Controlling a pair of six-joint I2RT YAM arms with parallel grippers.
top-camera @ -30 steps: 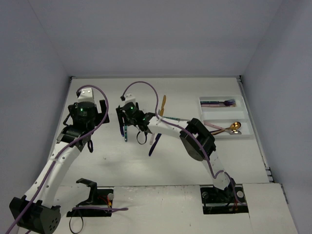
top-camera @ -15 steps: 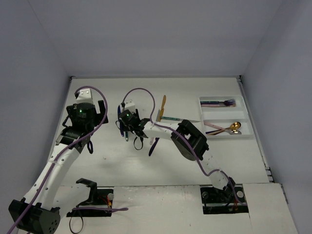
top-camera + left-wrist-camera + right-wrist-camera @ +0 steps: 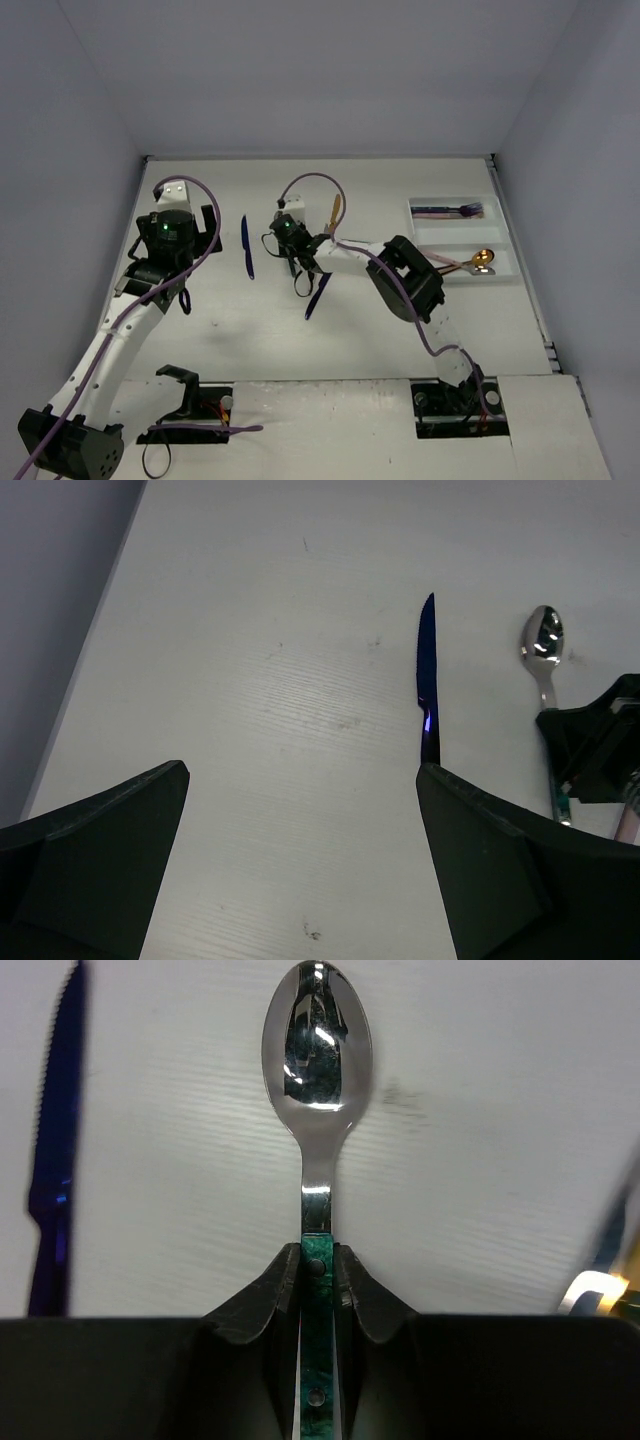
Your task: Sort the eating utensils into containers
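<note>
My right gripper (image 3: 318, 1260) is shut on the green handle of a silver spoon (image 3: 316, 1050), whose bowl points away from the jaws over the table. The left wrist view shows that spoon (image 3: 543, 640) beside a dark blue knife (image 3: 426, 675) that lies flat. Seen from above, the right gripper (image 3: 288, 240) sits just right of the knife (image 3: 246, 246). My left gripper (image 3: 300, 870) is open over bare table, left of the knife. The white three-compartment tray (image 3: 500, 236) at the right holds a purple fork (image 3: 455, 211) and a gold spoon (image 3: 481, 260).
A dark blue utensil (image 3: 317, 296) lies below the right gripper, and a gold one (image 3: 335, 212) lies just beyond it. The right arm's purple cable (image 3: 312, 182) arches over the gripper. The side walls and the table's far edge hem in the work area.
The right gripper has moved to the right and closed on the spoon's handle, uncovering the dark blue knife. The left arm has stayed put.
</note>
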